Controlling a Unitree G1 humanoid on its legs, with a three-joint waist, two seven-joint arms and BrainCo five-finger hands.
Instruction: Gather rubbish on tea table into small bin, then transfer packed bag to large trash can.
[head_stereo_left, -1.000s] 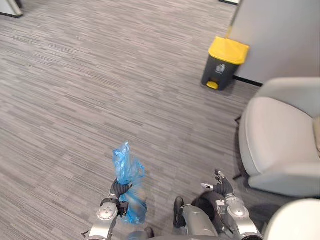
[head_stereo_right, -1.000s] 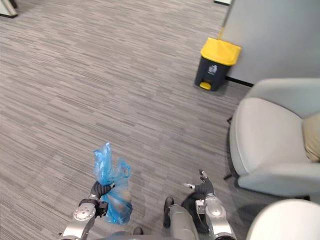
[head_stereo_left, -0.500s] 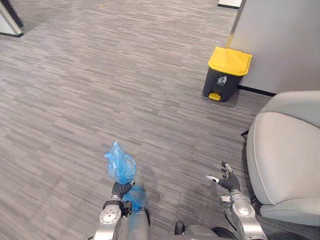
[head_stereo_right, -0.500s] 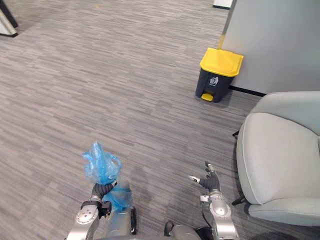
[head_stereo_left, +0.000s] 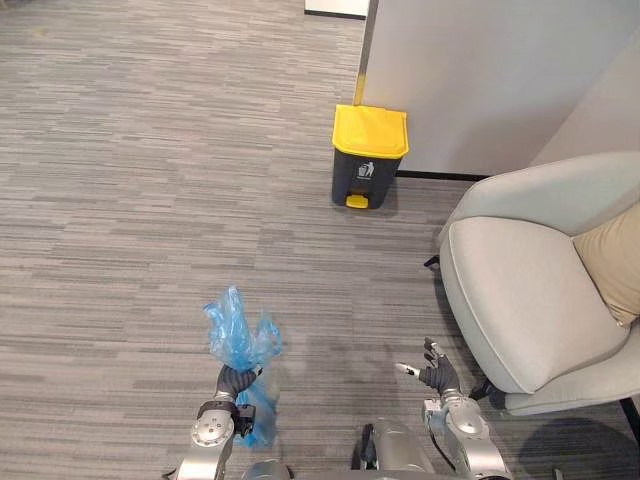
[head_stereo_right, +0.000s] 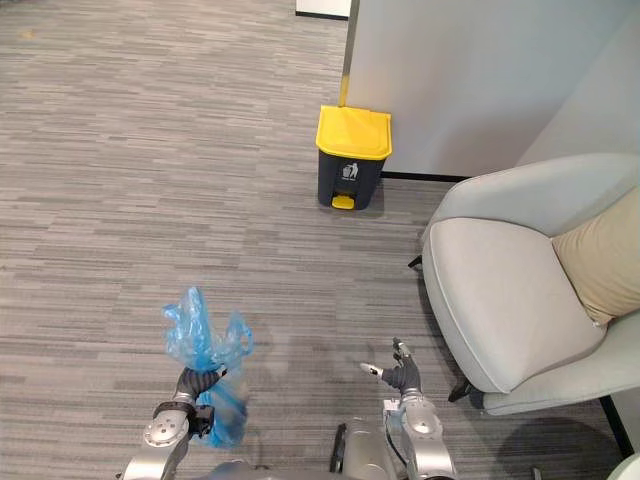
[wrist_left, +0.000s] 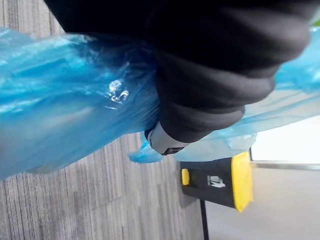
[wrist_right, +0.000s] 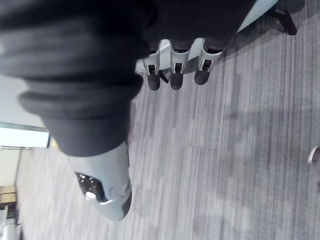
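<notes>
The robot's left hand (head_stereo_left: 233, 380) holds a blue plastic bag (head_stereo_left: 240, 335). Its fingers are curled tight round the neck of the bag. The crinkly top of the bag sticks up above the hand, and the full part hangs down below it. The right hand (head_stereo_left: 433, 374) is low beside the armchair (head_stereo_left: 520, 290), with its fingers loose and spread a little. It holds nothing.

The bag looks packed and is up off the floor, so I think the picking-up part is done. What is left is the last part. The small trash can (head_stereo_left: 364, 175) stands far ahead by the grey wall (head_stereo_left: 480, 70), well apart from the bag, with bare carpet floor (head_stereo_left: 150, 150) between them. Its yellow lid (head_stereo_left: 371, 129) is down. I think the robot has to walk over, get the lid up, maybe with the small yellow pedal (head_stereo_left: 356, 201) at the bottom, and drop the bag in.

Some things are hard to see. The bag is see-through blue, but I cannot tell what is inside it. The bottom of the bag is partly behind the left arm. In the left wrist view the dark cover hides most of the fingers. The armchair and the tan cushion (head_stereo_left: 612, 262) on it are cut off at the edge.
</notes>
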